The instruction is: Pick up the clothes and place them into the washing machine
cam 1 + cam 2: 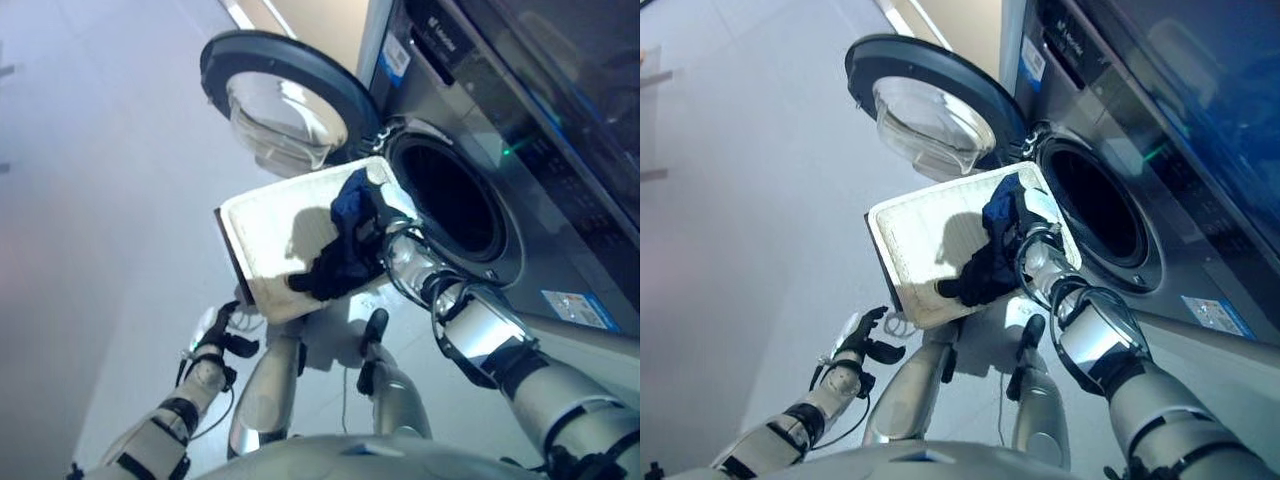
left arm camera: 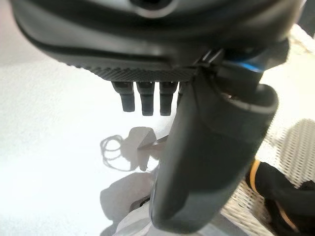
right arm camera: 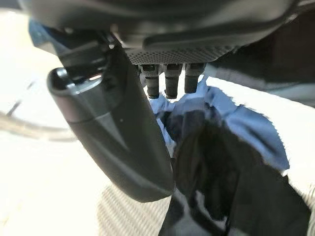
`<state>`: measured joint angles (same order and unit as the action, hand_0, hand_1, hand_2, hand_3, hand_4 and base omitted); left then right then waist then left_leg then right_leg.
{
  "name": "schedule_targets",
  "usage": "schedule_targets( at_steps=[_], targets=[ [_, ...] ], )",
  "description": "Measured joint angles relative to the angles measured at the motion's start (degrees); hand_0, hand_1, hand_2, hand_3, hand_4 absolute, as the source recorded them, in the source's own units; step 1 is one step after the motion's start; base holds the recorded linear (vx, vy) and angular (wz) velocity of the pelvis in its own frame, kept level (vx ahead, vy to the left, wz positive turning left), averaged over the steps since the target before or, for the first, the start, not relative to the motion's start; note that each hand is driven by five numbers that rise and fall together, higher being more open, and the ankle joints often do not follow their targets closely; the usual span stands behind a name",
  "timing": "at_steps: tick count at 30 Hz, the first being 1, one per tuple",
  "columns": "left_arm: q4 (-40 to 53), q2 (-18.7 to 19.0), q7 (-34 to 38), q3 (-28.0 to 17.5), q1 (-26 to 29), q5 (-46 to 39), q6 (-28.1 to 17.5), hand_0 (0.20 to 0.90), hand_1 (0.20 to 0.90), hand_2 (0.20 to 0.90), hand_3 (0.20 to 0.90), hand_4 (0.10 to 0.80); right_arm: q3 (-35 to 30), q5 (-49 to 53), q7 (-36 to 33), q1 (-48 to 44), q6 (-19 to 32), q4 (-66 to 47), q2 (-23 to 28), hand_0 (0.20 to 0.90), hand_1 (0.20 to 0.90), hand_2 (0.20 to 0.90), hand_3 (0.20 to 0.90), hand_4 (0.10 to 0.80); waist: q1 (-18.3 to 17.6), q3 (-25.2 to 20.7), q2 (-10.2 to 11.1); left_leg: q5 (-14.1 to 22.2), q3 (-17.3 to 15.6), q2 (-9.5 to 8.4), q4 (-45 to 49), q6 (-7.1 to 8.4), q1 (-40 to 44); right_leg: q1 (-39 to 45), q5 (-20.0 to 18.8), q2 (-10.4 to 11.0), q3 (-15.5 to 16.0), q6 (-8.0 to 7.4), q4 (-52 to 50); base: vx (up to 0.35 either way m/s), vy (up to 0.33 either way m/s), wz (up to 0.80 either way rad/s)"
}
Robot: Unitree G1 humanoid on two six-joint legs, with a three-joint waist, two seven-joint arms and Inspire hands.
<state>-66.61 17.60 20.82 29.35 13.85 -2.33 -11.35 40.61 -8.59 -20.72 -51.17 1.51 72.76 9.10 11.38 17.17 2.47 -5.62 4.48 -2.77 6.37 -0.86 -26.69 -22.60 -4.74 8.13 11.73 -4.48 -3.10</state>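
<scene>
A shallow white wicker basket sits beside the washing machine, just below its open drum. Dark navy and blue clothes lie piled along the basket's side nearest the drum. My right hand is just above this pile. In the right wrist view its thumb and fingers are straight, with the blue and dark cloth just past the fingertips. My left hand hangs low over the floor, open and empty, left of the basket.
The round machine door stands swung open behind the basket. The grey machine front runs along the right. Pale floor lies to the left. The left wrist view shows the basket's rim and dark cloth.
</scene>
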Motion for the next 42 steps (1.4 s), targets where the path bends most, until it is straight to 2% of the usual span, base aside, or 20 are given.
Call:
schedule_targets(
  at_steps=[5,13,17,21,24,27,29,32,34,35,36,38,40,41,42],
  targets=[
    [0.0,0.0,0.1,0.0,1.5,0.0,0.1,0.900,0.900,0.900,0.900,0.800,1.3,-1.8,0.1,0.0,0.0,-0.8,-3.1,0.900,0.900,0.900,0.900,0.800,1.1,2.4,0.0,0.0,0.1,-0.13,0.2,0.01,0.0,0.1,0.0,0.1,0.1,0.00,0.0,0.005,-0.004,0.01],
    [0.0,0.0,0.6,0.1,3.6,0.0,0.0,0.900,0.900,0.900,0.900,0.800,3.1,-2.1,0.0,-0.5,0.0,-1.0,-5.1,0.900,0.900,0.900,0.900,0.800,1.3,2.6,-0.1,0.0,0.5,-0.14,1.2,0.06,-1.7,-0.9,0.0,0.1,0.4,0.02,-0.2,-0.033,-0.008,0.01],
    [0.2,-0.2,1.0,0.2,5.9,0.0,-0.1,0.900,0.900,0.900,0.900,0.800,3.1,-2.2,0.0,-2.6,-0.1,1.1,-4.7,0.900,0.900,0.900,0.900,0.800,2.2,3.9,-1.3,0.0,0.4,-0.10,2.8,0.05,-4.3,-3.6,0.0,0.1,0.4,0.06,-2.0,-0.084,0.002,0.01],
    [0.5,-0.3,1.4,0.2,8.8,0.0,0.0,0.900,0.900,0.900,0.900,0.800,2.9,-4.6,-0.4,-7.3,-0.7,5.2,-1.8,0.900,0.900,0.900,0.900,0.800,4.2,5.9,-3.5,0.3,0.2,-0.25,5.8,0.51,-8.4,-8.5,1.0,0.4,0.0,0.58,-6.6,-0.065,-0.029,-0.03],
    [0.7,-0.3,1.7,0.5,10.3,0.0,0.0,0.900,0.900,0.900,0.900,0.800,2.5,-6.2,-0.9,-9.9,-1.8,6.3,0.2,0.900,0.900,0.900,0.900,0.800,4.5,8.2,-5.1,0.7,1.1,-0.49,7.8,1.00,-10.3,-11.6,3.4,1.3,0.3,1.10,-12.3,-0.065,-0.039,0.16],
    [2.2,-0.3,2.1,2.5,10.8,0.1,0.0,0.900,0.900,0.900,0.900,0.800,1.3,-6.7,-1.5,-11.1,-2.2,7.3,3.1,0.900,0.900,0.900,0.900,0.800,4.8,8.8,-6.1,0.3,2.8,-1.53,9.4,1.56,-12.9,-15.2,6.1,2.9,1.5,1.67,-18.0,-0.026,-0.021,0.34],
    [4.3,-0.9,2.1,3.0,10.8,0.2,0.0,0.900,0.900,0.900,0.900,0.800,0.2,-8.0,-2.4,-10.5,-1.6,7.8,6.8,0.900,0.900,0.900,0.900,0.800,5.8,9.3,-7.0,-0.4,3.5,-2.39,9.4,2.20,-14.1,-17.0,7.3,3.7,1.7,1.77,-20.8,-0.010,0.012,0.38],
    [5.6,-0.9,2.0,4.7,10.4,0.3,0.0,0.900,0.900,0.900,0.900,0.800,-0.4,-9.7,-3.6,-11.5,-1.8,8.1,8.6,0.900,0.900,0.900,0.900,0.800,6.4,9.3,-7.6,-0.9,3.7,-3.24,10.0,2.42,-15.3,-19.4,8.8,5.0,1.4,2.12,-24.3,0.002,0.040,0.18],
    [5.7,-1.1,2.0,4.7,10.4,0.3,-0.1,0.900,0.900,0.900,0.900,0.800,-0.4,-10.5,-3.4,-12.6,-1.8,8.1,9.6,0.900,0.900,0.900,0.900,0.800,6.4,9.2,-8.2,-0.9,3.6,-3.30,10.6,2.41,-16.4,-20.8,9.2,5.2,1.0,1.85,-25.4,0.006,0.018,0.05],
    [5.7,-1.1,2.0,4.7,10.4,0.3,-0.1,0.900,0.900,0.900,0.900,0.800,-0.4,-11.0,-3.4,-13.3,-1.7,8.0,10.3,0.691,0.691,0.691,0.691,0.660,6.4,9.2,-8.6,-0.9,3.4,-3.32,11.0,2.40,-17.2,-21.7,9.2,5.2,0.3,1.86,-26.1,0.010,0.008,-0.03],
    [5.7,-1.3,2.0,4.7,10.3,0.3,-0.1,0.900,0.900,0.900,0.900,0.800,-0.4,-11.1,-3.6,-13.9,-1.7,8.0,10.7,0.585,0.585,0.585,0.585,0.590,6.4,9.1,-8.9,-0.9,3.3,-3.32,11.4,2.41,-17.6,-22.3,9.2,5.1,0.1,1.85,-26.3,0.000,0.000,0.00],
    [5.7,-1.6,2.0,4.7,10.3,0.3,0.0,0.900,0.900,0.900,0.900,0.800,-0.4,-11.2,-3.4,-14.6,-1.9,8.1,11.4,0.552,0.552,0.552,0.552,0.568,6.4,9.2,-9.6,-1.2,3.1,-3.44,11.4,2.51,-17.8,-22.7,9.1,5.3,-0.4,1.95,-26.9,0.000,0.000,0.00],
    [5.8,-1.7,2.0,4.7,10.3,0.3,0.0,0.900,0.900,0.900,0.900,0.800,-0.4,-12.1,-3.1,-14.9,-2.1,8.1,11.8,0.331,0.331,0.331,0.331,0.420,6.6,9.1,-9.9,-1.3,3.1,-3.43,11.3,2.43,-17.8,-22.9,9.0,5.2,-0.5,2.08,-26.9,0.000,0.000,0.00],
    [6.0,-1.7,2.0,4.8,10.3,0.3,0.0,0.900,0.900,0.900,0.900,0.800,-0.4,-12.4,-3.0,-15.1,-2.2,8.1,11.9,0.300,0.300,0.300,0.300,0.400,6.6,9.1,-10.0,-1.4,3.1,-3.39,11.3,2.39,-17.8,-22.9,9.0,5.2,-0.5,2.08,-26.9,0.000,0.000,0.00],
    [6.3,-1.8,2.0,4.8,10.2,0.3,0.0,0.900,0.900,0.900,0.900,0.800,-0.4,-12.9,-3.0,-15.1,-2.4,8.1,12.0,0.300,0.300,0.300,0.300,0.400,6.6,9.1,-10.2,-1.5,3.1,-3.37,11.3,2.25,-17.8,-23.0,9.0,5.2,-0.5,2.10,-27.0,0.000,0.000,0.00]
  ],
)
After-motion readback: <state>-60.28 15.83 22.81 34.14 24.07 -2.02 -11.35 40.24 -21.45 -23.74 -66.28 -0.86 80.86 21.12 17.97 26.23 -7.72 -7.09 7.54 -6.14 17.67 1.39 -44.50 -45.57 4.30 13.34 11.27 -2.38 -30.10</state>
